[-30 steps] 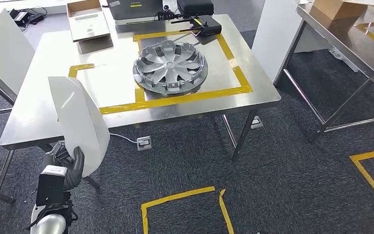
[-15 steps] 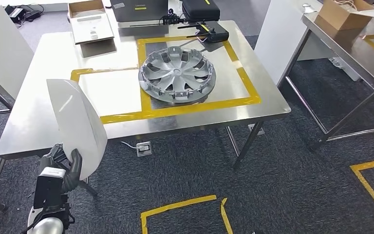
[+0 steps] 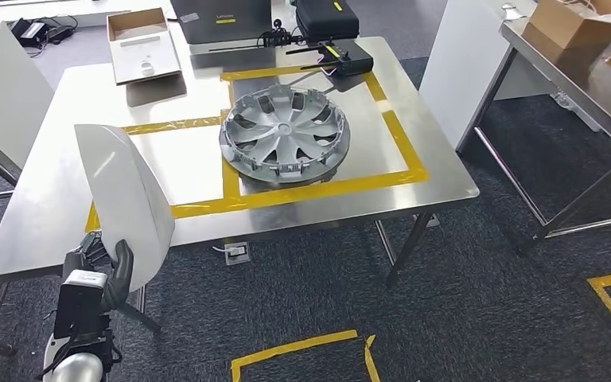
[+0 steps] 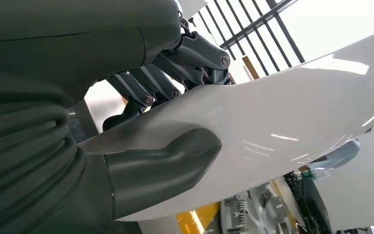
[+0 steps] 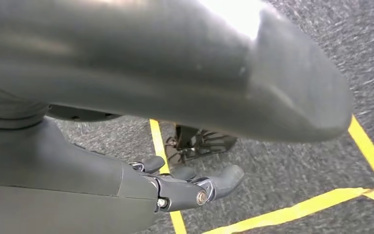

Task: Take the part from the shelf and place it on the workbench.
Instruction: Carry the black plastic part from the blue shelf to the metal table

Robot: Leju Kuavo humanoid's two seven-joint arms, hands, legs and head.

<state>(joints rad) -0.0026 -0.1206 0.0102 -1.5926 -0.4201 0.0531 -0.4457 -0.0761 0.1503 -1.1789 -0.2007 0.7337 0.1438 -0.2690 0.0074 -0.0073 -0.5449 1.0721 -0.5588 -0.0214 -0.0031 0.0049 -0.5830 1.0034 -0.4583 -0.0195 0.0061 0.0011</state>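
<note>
- Notice first your left hand (image 3: 103, 274): it grips the white panel part (image 3: 123, 199) at its lower end, thumb (image 4: 165, 163) pressed on one face and the dark fingers (image 4: 185, 53) wrapped over the other. That opposed clamp is likely what keeps a wide, thin sheet from swinging.
- You carry the part upright, edge up, in front of the near left corner of the workbench (image 3: 48, 199); held tall like that, it looks free to pass over the table edge.
- Your right hand (image 5: 190, 187) hangs over the carpet with nothing in it, fingers loosely curled and apart.
- On the bench, the yellow tape (image 3: 199, 208) frames two bays. The wheel cover (image 3: 285, 137) fills the right one, so the bare left bay seems meant for your part.
- Behind sit a cardboard box (image 3: 142, 44) and black cases (image 3: 326, 17), well apart from that bay.
</note>
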